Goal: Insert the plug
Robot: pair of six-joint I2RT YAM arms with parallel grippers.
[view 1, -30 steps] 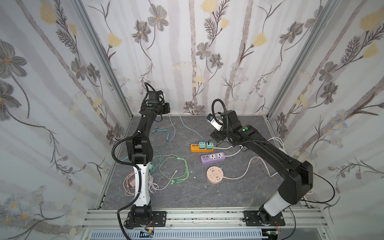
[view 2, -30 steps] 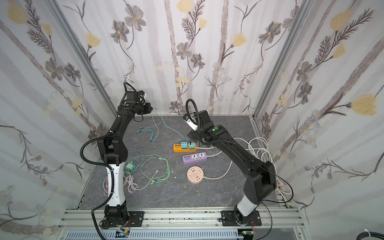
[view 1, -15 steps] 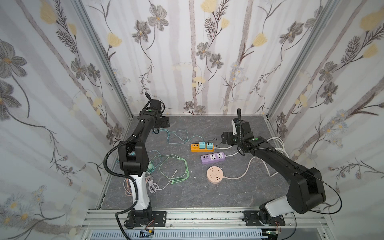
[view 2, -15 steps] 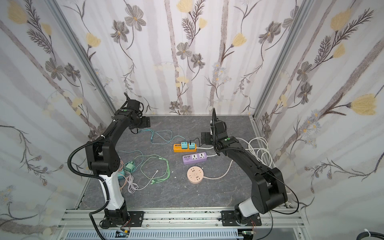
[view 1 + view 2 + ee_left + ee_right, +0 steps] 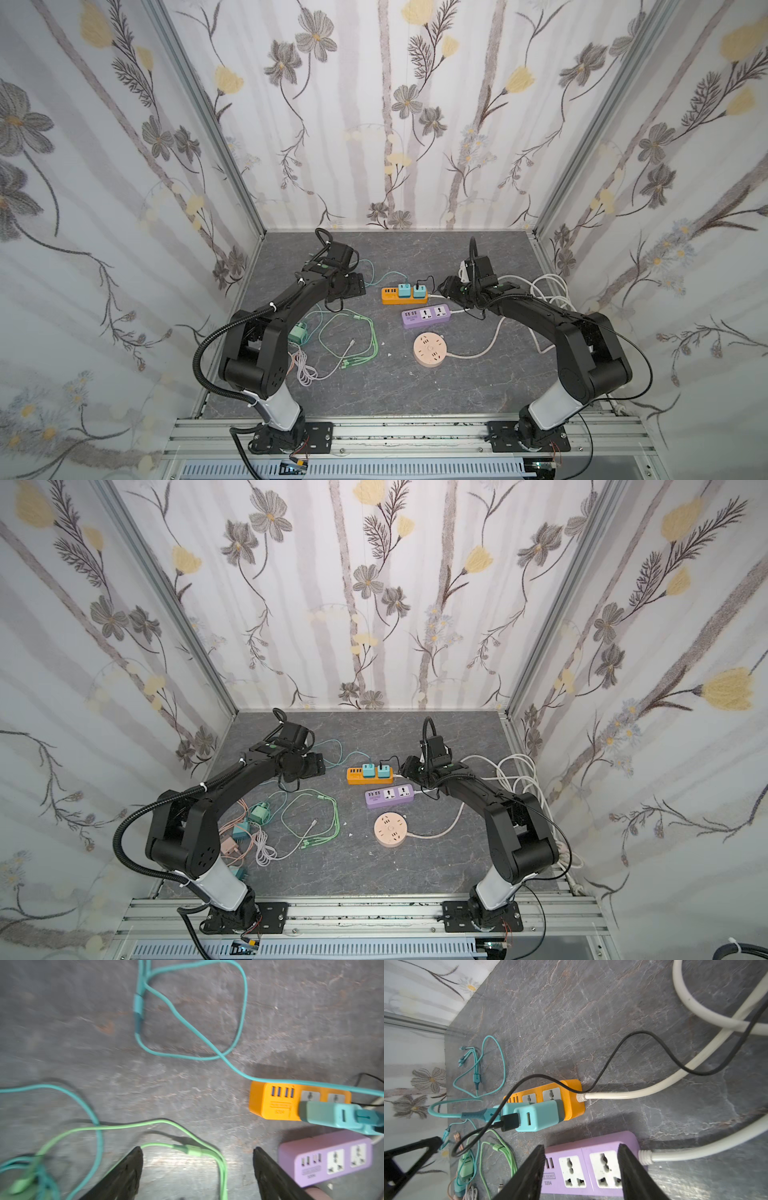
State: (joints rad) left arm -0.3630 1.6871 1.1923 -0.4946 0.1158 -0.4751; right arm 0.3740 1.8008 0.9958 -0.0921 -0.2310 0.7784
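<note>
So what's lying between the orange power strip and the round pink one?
The purple power strip lies between the orange power strip and the round pink socket hub, touching neither. Both top views show it.

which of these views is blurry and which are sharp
Left wrist view: smeared throughout, the orange power strip soft-edged. Right wrist view: crisp, the label on the purple power strip readable. Both top views: sharp, evenly lit, faint shadows.

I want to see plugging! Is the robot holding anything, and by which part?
Nothing is held: the left gripper and the right gripper both hang open and empty.
</note>
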